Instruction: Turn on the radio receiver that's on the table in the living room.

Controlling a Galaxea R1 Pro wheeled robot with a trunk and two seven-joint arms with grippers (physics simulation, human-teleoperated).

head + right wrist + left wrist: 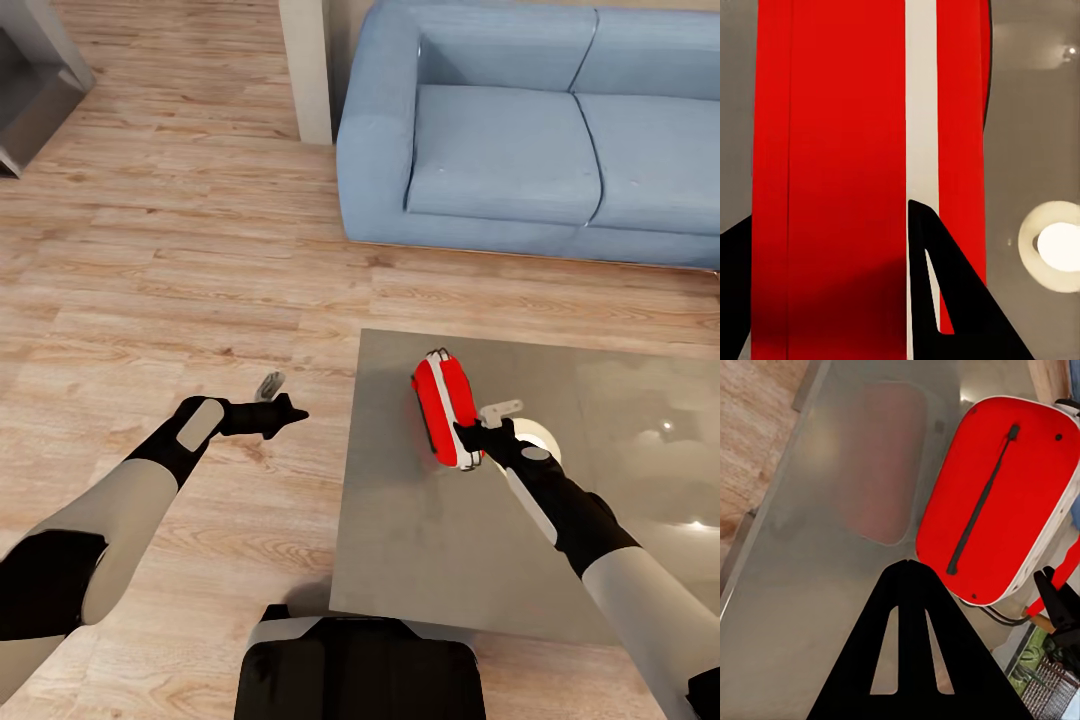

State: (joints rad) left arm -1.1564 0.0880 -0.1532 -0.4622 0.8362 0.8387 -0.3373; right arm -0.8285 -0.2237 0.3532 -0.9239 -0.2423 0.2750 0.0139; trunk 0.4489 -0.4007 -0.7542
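The right gripper (468,437) sits at the near end of the radio receiver (441,408), its dark fingers touching the red shell. In the right wrist view the two fingers (945,300) stand apart with the radio receiver (862,150) between them, its red face and one white stripe running lengthwise; the jaws are spread around the body, and whether they actually press on it I cannot tell.

The radio receiver stands on edge on the table (440,540), near that top's far left corner, its long axis running from about 11 o'clock to 5 o'clock in the head view. Just past the right wrist, at 3 o'clock from the radio, a round white glare (535,440) lies on the glossy grey surface.

The left gripper (285,413) hangs over the wooden floor (180,280), well apart from the table's left edge, pointing toward 3 o'clock. Its fingers look drawn together in the left wrist view, where the left gripper (911,585) aims at the radio receiver (997,502) with its slim dark handle (981,499).

A blue sofa (520,130) stands at 12 o'clock beyond the table.
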